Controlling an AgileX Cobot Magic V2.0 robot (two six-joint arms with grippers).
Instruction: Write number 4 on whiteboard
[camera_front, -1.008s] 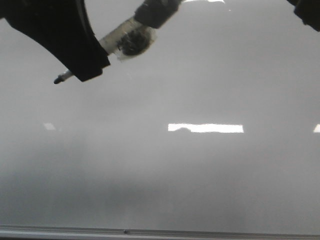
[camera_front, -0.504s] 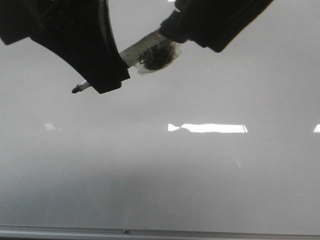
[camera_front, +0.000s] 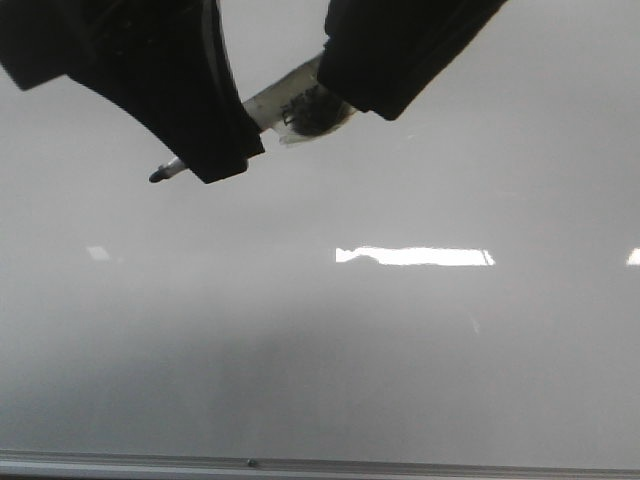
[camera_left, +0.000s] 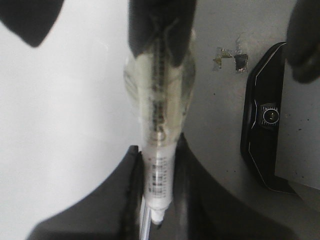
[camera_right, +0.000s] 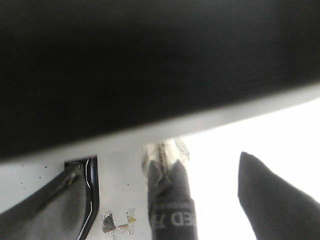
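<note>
Now we are holding the marker (camera_front: 262, 108) above the far left of the blank whiteboard (camera_front: 400, 380), left gripper (camera_front: 228, 150) pinching its barrel, right gripper (camera_front: 345, 95) seemingly clamping its back end, risking the pen twisting crooked if both pull apart.

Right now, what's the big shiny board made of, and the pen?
The whiteboard looks like a smooth, glossy coated panel: bright light patches mirror off it. Its bottom edge seems to be silvery metal. The marker looks like white plastic with printed lettering, wrapped partly in clear, crinkly tape or film.
</note>
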